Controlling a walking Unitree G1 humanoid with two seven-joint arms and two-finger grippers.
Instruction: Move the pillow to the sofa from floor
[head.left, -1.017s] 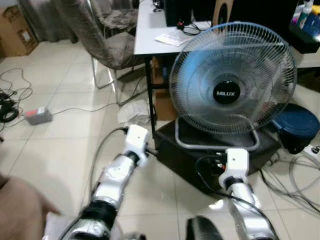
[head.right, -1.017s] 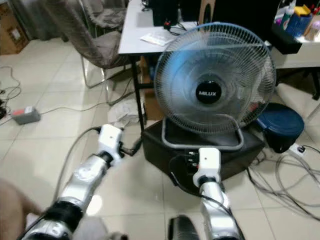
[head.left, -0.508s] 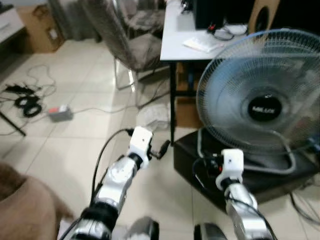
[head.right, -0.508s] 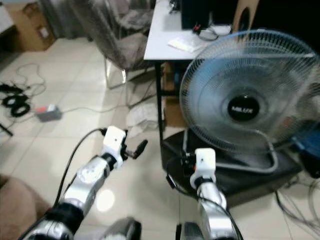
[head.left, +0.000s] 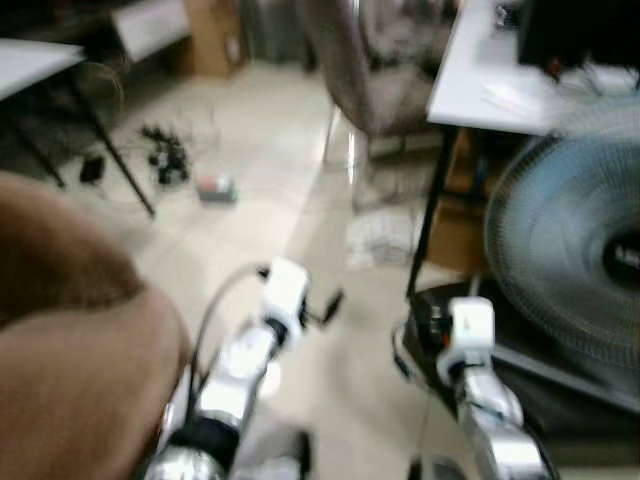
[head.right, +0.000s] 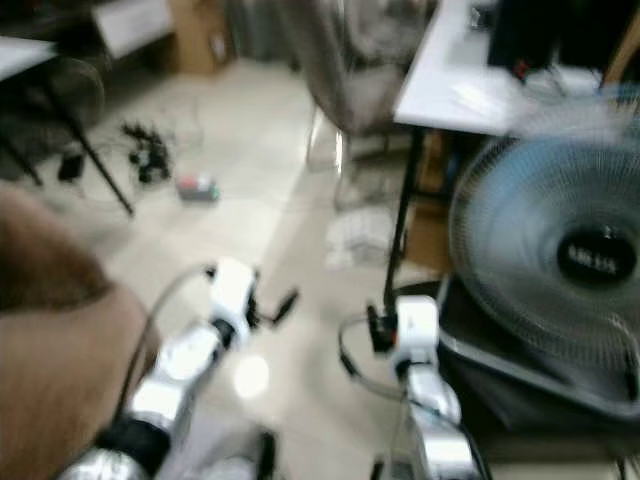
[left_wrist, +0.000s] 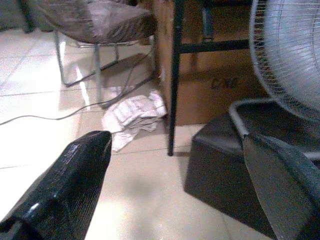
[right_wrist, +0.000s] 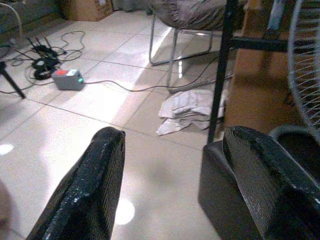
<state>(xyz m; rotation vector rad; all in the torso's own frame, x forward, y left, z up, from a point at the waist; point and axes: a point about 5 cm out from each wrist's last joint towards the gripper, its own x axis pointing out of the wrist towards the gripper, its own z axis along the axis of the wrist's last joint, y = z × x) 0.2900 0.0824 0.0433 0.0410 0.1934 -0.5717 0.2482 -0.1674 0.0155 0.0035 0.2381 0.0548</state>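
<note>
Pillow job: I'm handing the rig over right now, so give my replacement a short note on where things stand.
Left claw: open, holding nothing, raised over the tiled floor.
Right claw: open, holding nothing, beside the black box under the fan.
A brown cushioned thing sits low on the robot's left; pillow or sofa, I cannot tell.
Done: nothing gripped yet.
Left: find the pillow, grasp it, carry it to the sofa.

Tiled floor (right_wrist: 100, 100) — crumpled cloth (right_wrist: 192, 107) by desk leg (right_wrist: 220, 75), grey box (right_wrist: 68, 79) w/ cables (right_wrist: 42, 55), black case (left_wrist: 220, 150) — fan (head.right: 560, 270) on top.
</note>
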